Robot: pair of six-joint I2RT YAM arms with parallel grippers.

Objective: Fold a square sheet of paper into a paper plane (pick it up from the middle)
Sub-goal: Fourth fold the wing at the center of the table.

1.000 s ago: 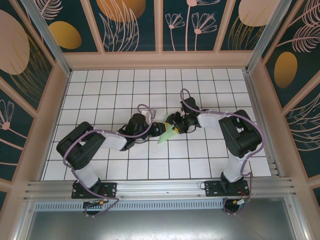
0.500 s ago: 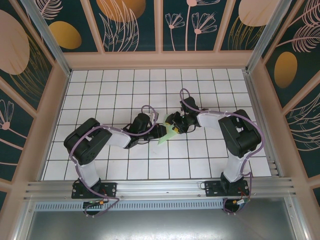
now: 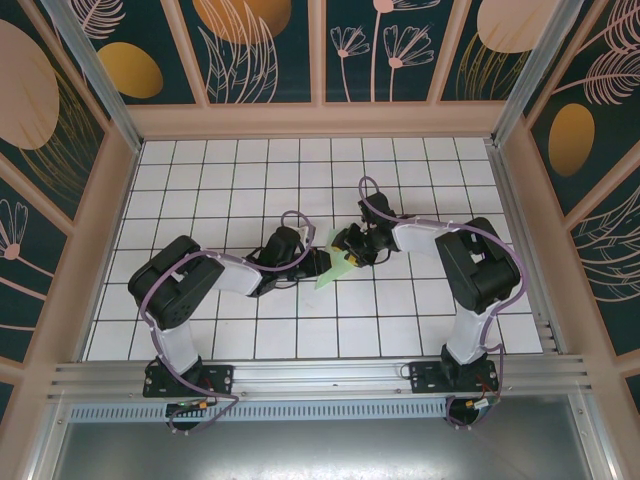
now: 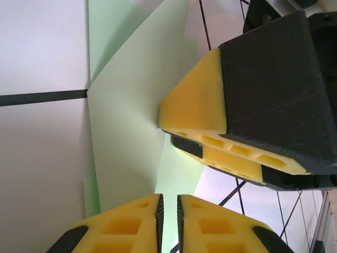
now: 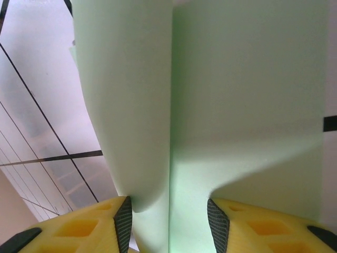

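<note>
We start with the table (image 3: 200, 180), whose slick white tiles give the paper nothing to hold on to, so a sideways push could send it sliding instead of folding. Over its middle the left arm (image 3: 215, 278) and the right arm (image 3: 460, 255) reach toward each other until their tips almost meet, and we judge that one small misjudged move could knock claw against claw. Between them lies the sheet of paper (image 3: 333, 270), partly folded, one flap lifting off the tiles beside a long crease; it is thin, and a pull from both sides at once could tear it or wrinkle it. The right claw (image 5: 169, 211) stands open astride that crease, one finger by the curling flap and the other over the flat part; if it closes off the line, we think the fold will come out crooked and the plane lopsided. The left claw (image 4: 169, 204) has its fingers (image 4: 121, 221) almost together at the sheet's edge with a thin slit between them, and we cannot tell whether paper is caught there; if it is not, the sheet may slip away under the right claw's press.
</note>
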